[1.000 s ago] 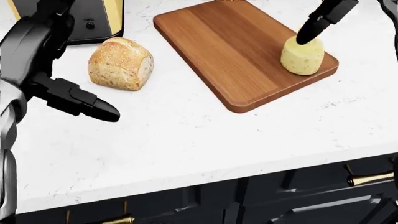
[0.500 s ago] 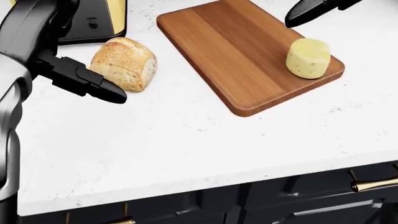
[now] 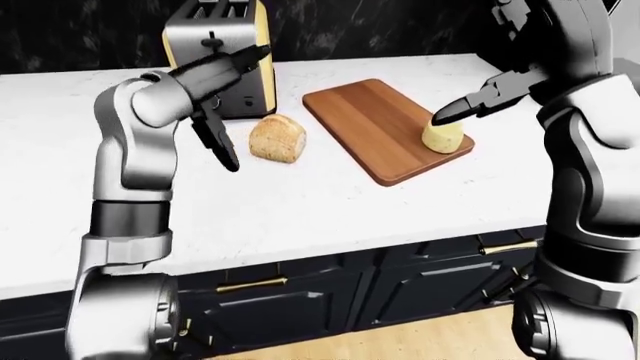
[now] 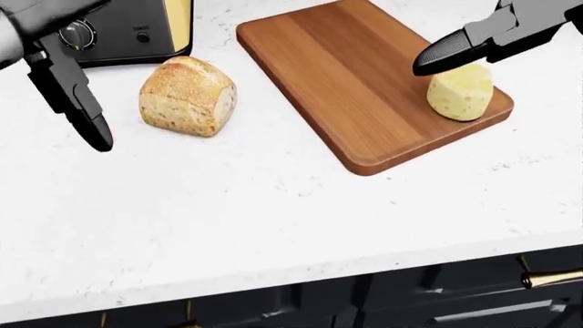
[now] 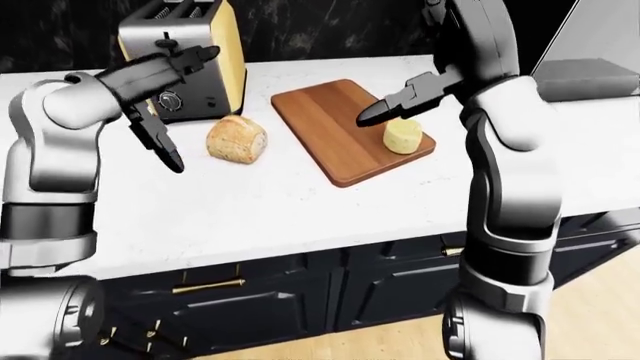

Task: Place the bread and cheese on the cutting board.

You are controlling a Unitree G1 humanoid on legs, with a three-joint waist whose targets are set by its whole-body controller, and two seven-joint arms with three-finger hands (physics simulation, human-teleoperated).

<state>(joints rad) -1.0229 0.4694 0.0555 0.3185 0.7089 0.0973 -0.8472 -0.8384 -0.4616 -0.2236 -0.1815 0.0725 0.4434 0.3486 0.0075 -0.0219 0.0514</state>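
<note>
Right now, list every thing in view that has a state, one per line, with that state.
bread: on the counter, off the board, untouched.
cheese: upright on the cutting board's right end.
cutting board: flat on the counter, holds only the cheese.
left robot hand: open, empty, left of the bread.
right robot hand: open, empty, above the cheese.
toaster: upright, slots look empty.

My views are bright, evenly lit and sharp. Soft shadows sit under the bread [image 4: 188,96] and cheese [image 4: 461,92].
</note>
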